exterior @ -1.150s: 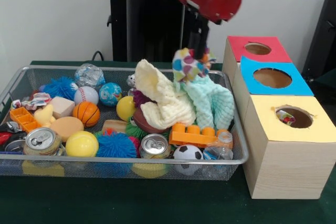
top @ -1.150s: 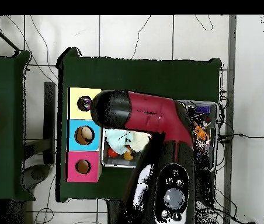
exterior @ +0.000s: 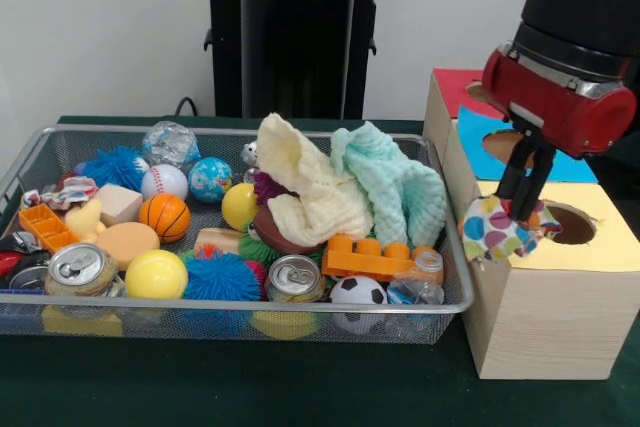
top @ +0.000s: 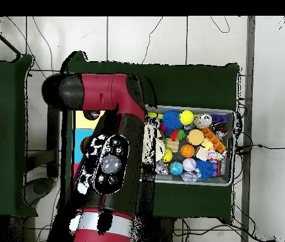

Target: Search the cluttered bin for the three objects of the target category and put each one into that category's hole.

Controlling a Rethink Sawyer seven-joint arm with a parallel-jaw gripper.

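Observation:
My gripper [exterior: 522, 213] hangs from the red and black arm at the right and is shut on a crumpled wrapper [exterior: 495, 231], white with coloured spots. The wrapper hangs at the left edge of the yellow-topped box [exterior: 600, 247], just left of its round hole [exterior: 571, 224] and slightly above the top. The wire mesh bin [exterior: 230, 305] fills the left and centre. A second crumpled printed wrapper [exterior: 66, 192] lies at its far left. In the overhead view the arm [top: 107, 157] hides the gripper and most of the boxes; the bin [top: 233, 148] shows to its right.
A blue-topped box [exterior: 478, 152] and a red-topped box [exterior: 455, 87] stand behind the yellow one. The bin holds a cream cloth [exterior: 310, 192], a mint cloth [exterior: 400, 182], cans, balls, spiky toys and an orange brick [exterior: 365, 259]. The black pedestal [exterior: 290, 37] stands behind.

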